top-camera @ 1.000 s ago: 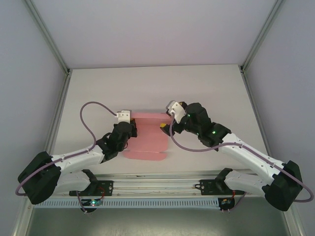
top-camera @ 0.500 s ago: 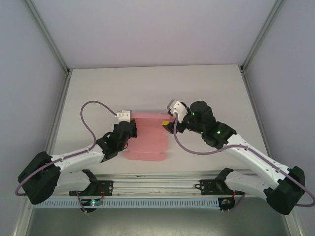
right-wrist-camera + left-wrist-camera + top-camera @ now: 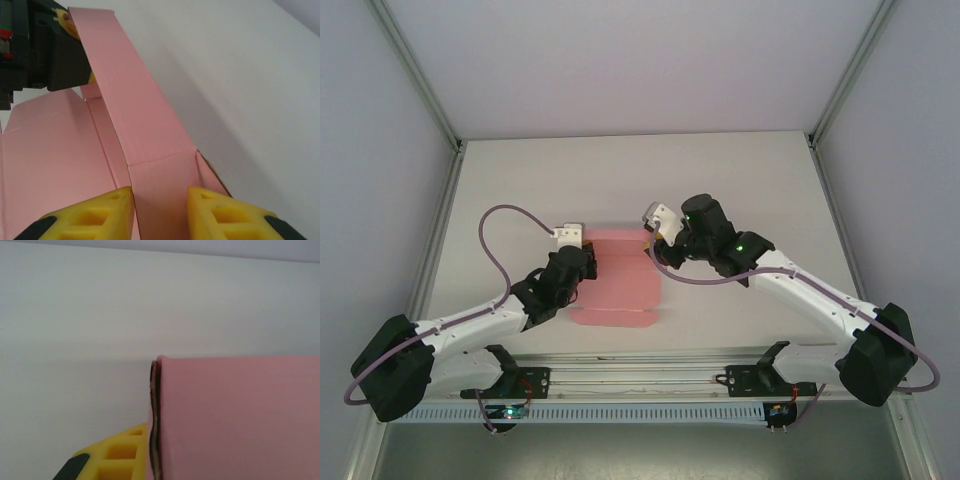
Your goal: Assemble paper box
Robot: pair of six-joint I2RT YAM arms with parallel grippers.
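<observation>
Meanwhile, right jaws straddle paper box [image 3: 150, 150] flap (raised).

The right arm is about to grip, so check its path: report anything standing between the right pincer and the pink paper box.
Nothing visible stands in the way. The paper box's raised strip runs straight between the right pincer's yellow fingers. The left pincer grips the strip's far end, well clear of that gap.

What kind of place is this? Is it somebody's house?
Probably a robot test booth, not a house: a bare white table, grey metal frame posts, and two black-and-white robot arms at a pink paper sheet.
</observation>
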